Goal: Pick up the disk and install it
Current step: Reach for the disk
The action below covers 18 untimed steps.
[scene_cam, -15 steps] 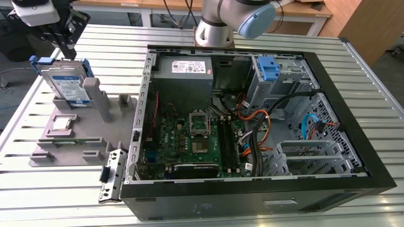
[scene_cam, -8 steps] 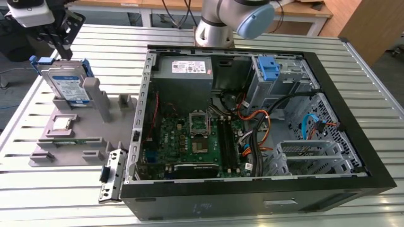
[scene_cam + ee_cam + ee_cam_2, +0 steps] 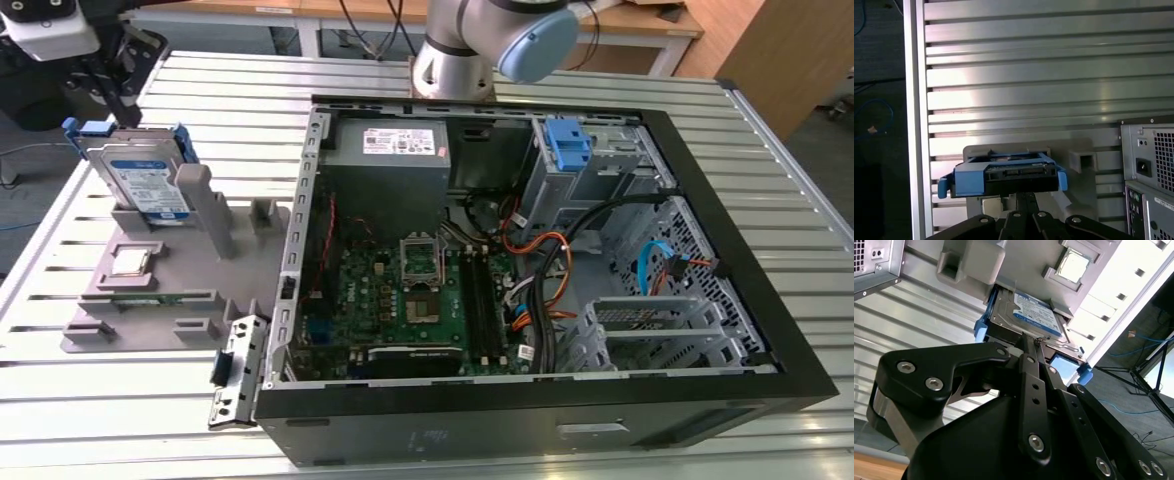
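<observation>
The disk point(image 3: 142, 176), a silver drive with a white-and-blue label in a blue carrier frame, stands on edge in a slot of the grey fixture point(image 3: 150, 292) at the exterior view's left. My gripper point(image 3: 118, 106) hangs just above its top edge. In the second wrist view the two fingers lie pressed together, and the gripper point(image 3: 1035, 343) ends at the edge of the disk point(image 3: 1030, 315). The first wrist view shows the disk point(image 3: 1004, 176) edge-on, right beyond the gripper point(image 3: 1026, 196). The shut fingers are narrower than the drive and do not reach around it.
A small square silver chip point(image 3: 130, 262) lies in the fixture below the disk. The open computer case point(image 3: 747, 300) fills the exterior view's right, with a bare blue bracket point(image 3: 567, 146) in its upper drive bay. The arm's base point(image 3: 454, 60) stands behind the case on the slatted metal table point(image 3: 80, 420).
</observation>
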Tool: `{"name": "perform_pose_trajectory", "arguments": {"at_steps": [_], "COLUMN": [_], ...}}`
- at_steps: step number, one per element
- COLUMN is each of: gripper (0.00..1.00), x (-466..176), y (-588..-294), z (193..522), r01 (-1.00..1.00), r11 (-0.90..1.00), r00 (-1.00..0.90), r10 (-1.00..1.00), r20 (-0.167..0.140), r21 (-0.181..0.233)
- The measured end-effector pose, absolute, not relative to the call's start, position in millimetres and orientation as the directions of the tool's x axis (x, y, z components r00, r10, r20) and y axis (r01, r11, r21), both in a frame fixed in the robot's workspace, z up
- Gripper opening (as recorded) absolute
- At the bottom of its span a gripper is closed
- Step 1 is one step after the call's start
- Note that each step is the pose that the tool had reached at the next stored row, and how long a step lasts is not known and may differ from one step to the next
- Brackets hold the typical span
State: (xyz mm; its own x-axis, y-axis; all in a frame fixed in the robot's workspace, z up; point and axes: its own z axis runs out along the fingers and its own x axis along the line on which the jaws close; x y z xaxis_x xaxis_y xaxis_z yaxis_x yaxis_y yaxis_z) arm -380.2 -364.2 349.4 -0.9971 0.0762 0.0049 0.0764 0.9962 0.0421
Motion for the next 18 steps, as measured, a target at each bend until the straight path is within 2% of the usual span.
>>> {"name": "perform_pose_trajectory", "arguments": {"at_steps": [18], "gripper": [0.1], "x": [-395], "y": [-359], "z": [342], "r01": [0.076], "r11": [0.996], "r00": [-0.997], "r10": [0.076], "r20": [0.005], "r21": [0.044]}}
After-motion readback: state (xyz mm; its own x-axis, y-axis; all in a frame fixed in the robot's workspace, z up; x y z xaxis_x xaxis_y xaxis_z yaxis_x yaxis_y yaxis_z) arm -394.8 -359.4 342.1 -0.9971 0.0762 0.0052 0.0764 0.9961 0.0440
